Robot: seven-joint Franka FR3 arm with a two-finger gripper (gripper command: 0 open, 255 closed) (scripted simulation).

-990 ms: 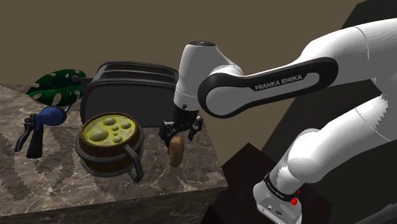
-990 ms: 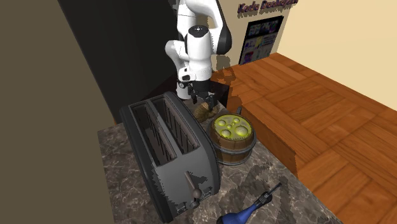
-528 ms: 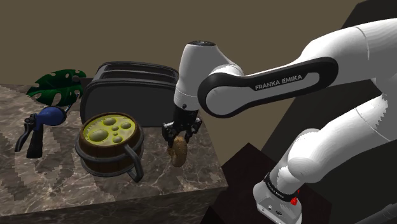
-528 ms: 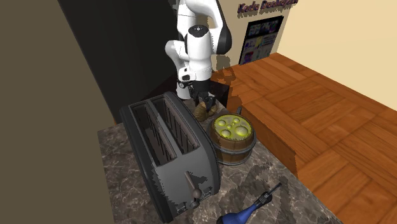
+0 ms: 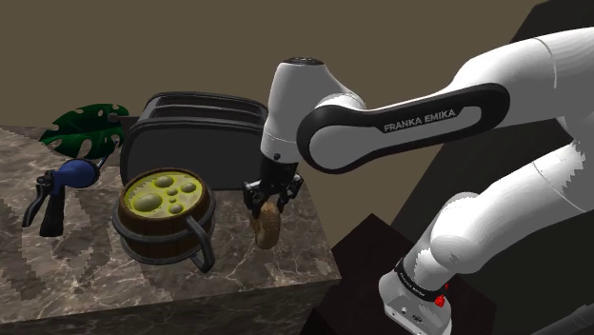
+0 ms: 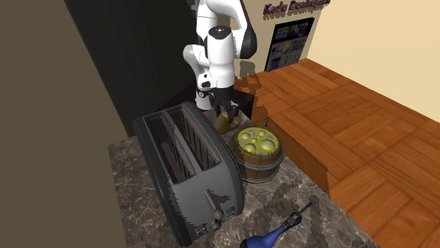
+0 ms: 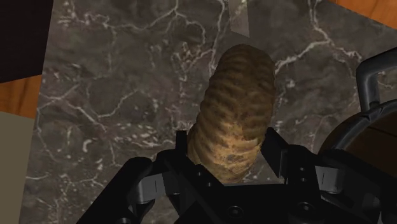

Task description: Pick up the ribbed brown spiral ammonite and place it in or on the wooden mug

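The ribbed brown ammonite (image 5: pixel 267 226) hangs on edge just over the marble counter (image 5: pixel 114 276), with my black gripper (image 5: pixel 270 197) shut on its upper part. In the wrist view the fingers (image 7: pixel 275 145) clasp the ribbed shell (image 7: pixel 236 108) from both sides. The wooden mug (image 5: pixel 164 214), a dark-banded barrel with a handle and a bubbly yellow-green filling, stands a short way off toward the shoulder view's left. In the second exterior view the ammonite (image 6: pixel 223 124) and gripper (image 6: pixel 225 114) are just behind the mug (image 6: pixel 258 151).
A dark two-slot toaster (image 5: pixel 190 133) stands right behind the mug and gripper. A blue spray nozzle (image 5: pixel 69 178) and a green leaf-shaped item (image 5: pixel 84 128) lie at the counter's far end. The counter edge (image 5: pixel 328 257) is close to the ammonite, with a wooden floor (image 6: pixel 367 134) beyond.
The fingers, open around the ammonite a second ago, have shut on it. The shell has since risen slightly off the counter with the hand.
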